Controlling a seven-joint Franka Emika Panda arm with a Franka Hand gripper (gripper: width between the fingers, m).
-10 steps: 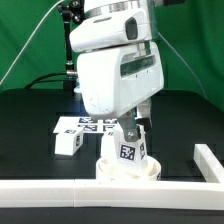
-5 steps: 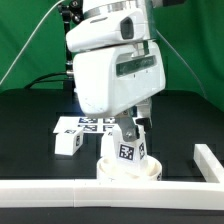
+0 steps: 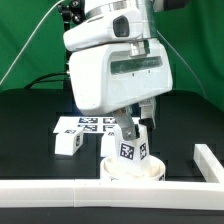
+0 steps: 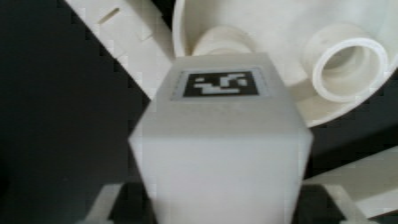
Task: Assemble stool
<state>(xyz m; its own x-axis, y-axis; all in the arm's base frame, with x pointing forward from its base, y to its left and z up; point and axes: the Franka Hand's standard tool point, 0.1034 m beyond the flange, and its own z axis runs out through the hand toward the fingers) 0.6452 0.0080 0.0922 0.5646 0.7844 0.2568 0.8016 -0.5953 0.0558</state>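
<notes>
Jaws grip 1 leg (image 3: 128,150) upright on the seat disc (image 3: 113,172) below them; looks like the insertion step. Empty socket (image 4: 349,70) nearby, loose legs (image 3: 68,142) aside: more left.

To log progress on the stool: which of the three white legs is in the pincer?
The upright leg at the round seat, gripped by the pincer. The other two legs lie free on the black table, toward the exterior view's left.

place: robotics lab | evidence: green backdrop (image 3: 20,40); black table (image 3: 25,125); marker board (image 3: 88,123); white rail (image 3: 50,190) along the edge
</notes>
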